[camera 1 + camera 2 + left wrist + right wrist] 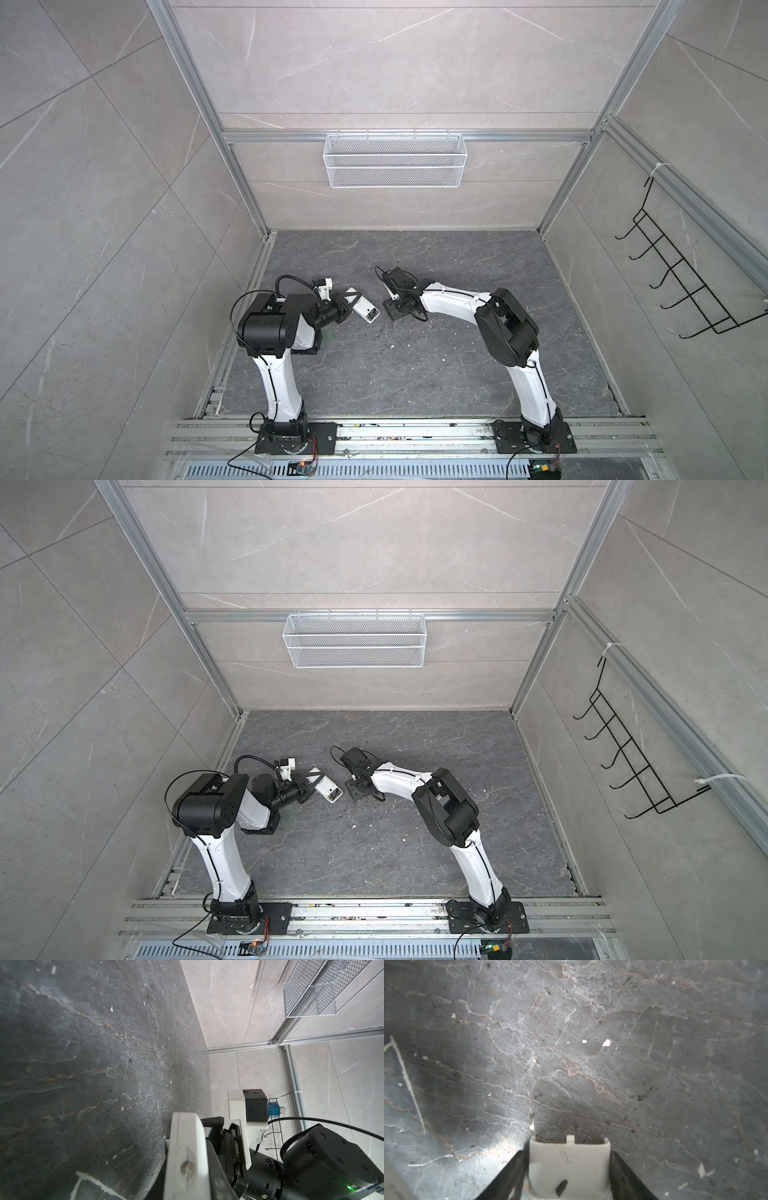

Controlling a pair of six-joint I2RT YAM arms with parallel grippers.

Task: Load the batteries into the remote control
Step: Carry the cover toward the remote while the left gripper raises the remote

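In both top views the remote control (365, 309) is seen left of the middle of the dark stone floor (436, 374), at mid-depth. It is clamped across its far-left part by the left pincer (352, 300), whose jaws are closed on it. Its near-right end, where an open compartment is shown, is turned toward the right pincer (392, 313). That pincer is placed just to the right of the remote, near but apart from it. Whether the remote is rested on the floor or lifted off it cannot be told. In the right wrist view a small white cover plate (569, 1167) is flanked closely by the two black fingers (512, 1172) and appears to be gripped between them, above the floor. White specks (606, 1042) are scattered over the stone.
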